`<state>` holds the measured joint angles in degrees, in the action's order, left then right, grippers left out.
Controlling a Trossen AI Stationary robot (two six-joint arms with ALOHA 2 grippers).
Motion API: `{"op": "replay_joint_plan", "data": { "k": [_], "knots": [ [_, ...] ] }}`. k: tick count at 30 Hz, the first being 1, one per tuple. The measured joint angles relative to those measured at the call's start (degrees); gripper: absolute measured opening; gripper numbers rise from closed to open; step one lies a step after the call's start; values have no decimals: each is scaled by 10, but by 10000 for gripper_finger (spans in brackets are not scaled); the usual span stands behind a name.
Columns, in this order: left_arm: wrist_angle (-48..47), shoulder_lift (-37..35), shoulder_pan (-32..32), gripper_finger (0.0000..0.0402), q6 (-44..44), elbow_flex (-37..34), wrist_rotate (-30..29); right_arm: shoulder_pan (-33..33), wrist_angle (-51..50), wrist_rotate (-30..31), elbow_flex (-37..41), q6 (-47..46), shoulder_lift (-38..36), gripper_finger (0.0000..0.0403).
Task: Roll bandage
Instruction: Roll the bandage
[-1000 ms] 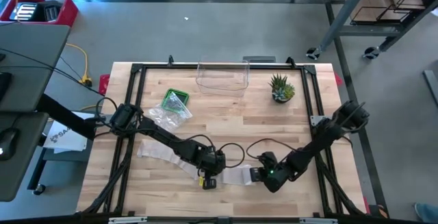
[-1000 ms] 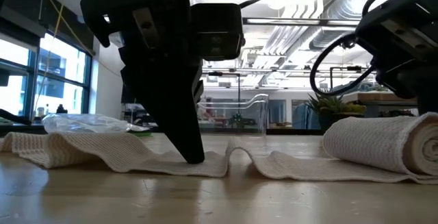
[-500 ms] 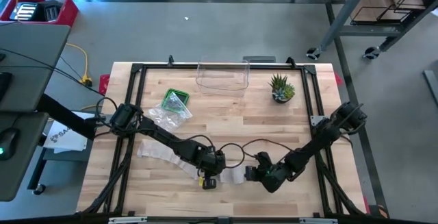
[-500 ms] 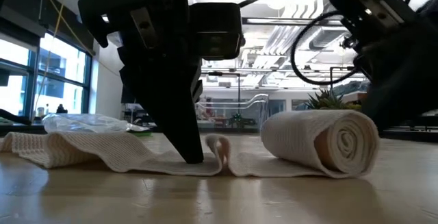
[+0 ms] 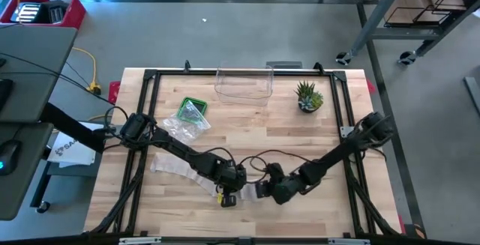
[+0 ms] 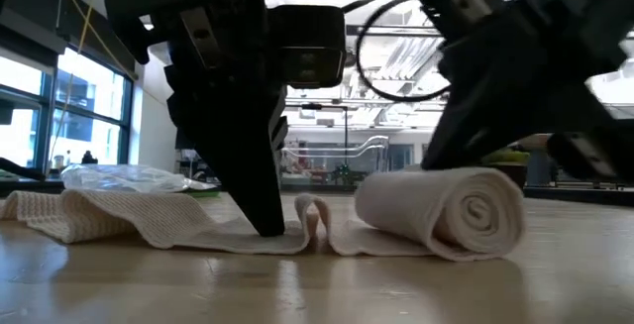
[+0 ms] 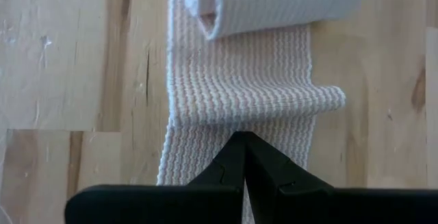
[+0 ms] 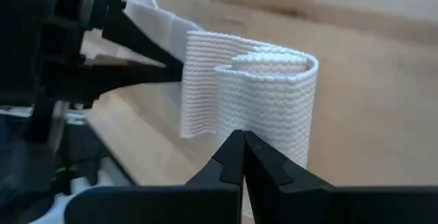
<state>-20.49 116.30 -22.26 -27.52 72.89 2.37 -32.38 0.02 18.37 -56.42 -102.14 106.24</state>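
White woven bandage: right part rolled, left length flat; left gripper and right gripper both closed.

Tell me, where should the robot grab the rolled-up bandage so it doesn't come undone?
Probably across the rolled bandage at its two flat spiral ends, coming from above. It lies on its side on the table, and its loose tail runs toward the left gripper, which pins it down with shut fingers.

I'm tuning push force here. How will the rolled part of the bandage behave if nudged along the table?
The bandage roll lies on its round side, so it will probably roll readily. Its knit looks soft, likely light and squashy. The loose strip already buckles ahead of it, so it is floppy.
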Motion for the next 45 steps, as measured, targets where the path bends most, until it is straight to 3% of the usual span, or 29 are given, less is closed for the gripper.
{"op": "replay_joint_plan", "data": {
  "k": [8,17,24,28,31,37,45],
  "knots": [
    [-19,-20,-1,0,-5,-2,0,30,1,-1,-44,90,2,0],
    [-84,-45,-16,0,-35,-2,-3,32,-24,-12,-55,127,-7,0],
    [-160,-91,-47,0,-45,-8,-50,21,-204,-8,-55,121,-80,0],
    [-186,-144,-49,0,-81,-67,-82,11,-265,-23,-28,96,-119,0],
    [-164,-203,-40,0,-115,-131,-90,5,-196,-50,21,78,-139,0],
    [-126,-297,-45,0,-161,-256,-70,-6,58,-49,88,71,-136,0],
    [-124,-337,-71,0,-267,-349,-44,30,18,-55,-5,118,-62,0]
  ]
}}
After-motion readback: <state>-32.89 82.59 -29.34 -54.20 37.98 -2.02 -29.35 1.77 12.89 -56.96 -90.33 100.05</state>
